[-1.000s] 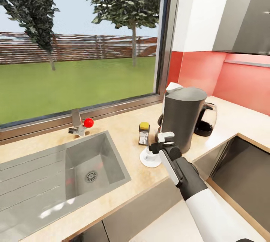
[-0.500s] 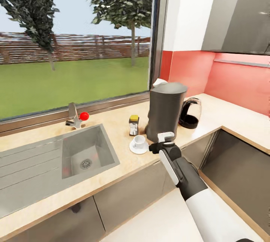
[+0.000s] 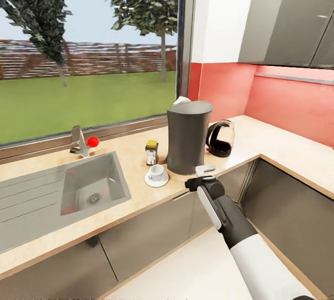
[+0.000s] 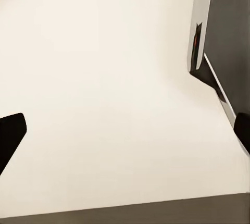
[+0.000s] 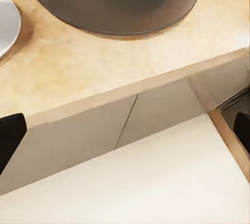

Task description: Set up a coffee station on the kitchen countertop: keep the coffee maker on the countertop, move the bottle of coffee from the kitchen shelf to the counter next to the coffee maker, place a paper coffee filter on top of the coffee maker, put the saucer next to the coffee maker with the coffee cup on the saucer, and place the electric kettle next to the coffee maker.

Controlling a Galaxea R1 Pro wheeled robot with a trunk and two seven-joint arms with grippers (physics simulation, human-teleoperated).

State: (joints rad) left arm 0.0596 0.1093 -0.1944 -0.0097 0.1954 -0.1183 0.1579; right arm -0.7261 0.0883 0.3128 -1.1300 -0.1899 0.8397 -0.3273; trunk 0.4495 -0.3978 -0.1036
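The head view takes in the whole station on the long light beige wood-grain kitchen countertop (image 3: 260,137). The tall dark grey tapered coffee maker (image 3: 188,136) stands upright with the small white crumpled paper coffee filter (image 3: 181,101) at the far rim of its flat top. Just left of it the tiny white coffee cup (image 3: 157,171) sits on the small round white saucer (image 3: 156,179), with the small dark brown bottle of coffee (image 3: 151,152), yellow-capped, close behind them. The rounded dark glass electric kettle (image 3: 220,139) stands just right of the drum. A grey steel sink (image 3: 90,184) lies further left.

The right wrist view shows the drum's base, the saucer's edge (image 5: 8,23), the pale counter edge and the grey cabinet fronts (image 5: 120,125) below. The right gripper (image 3: 202,177) hangs off the counter's front edge, just in front of the coffee maker; its black fingertips (image 5: 10,135) sit far apart, holding nothing.

The left wrist view shows a pale floor (image 4: 104,88) with the left gripper's fingertips (image 4: 9,133) spread wide, empty.
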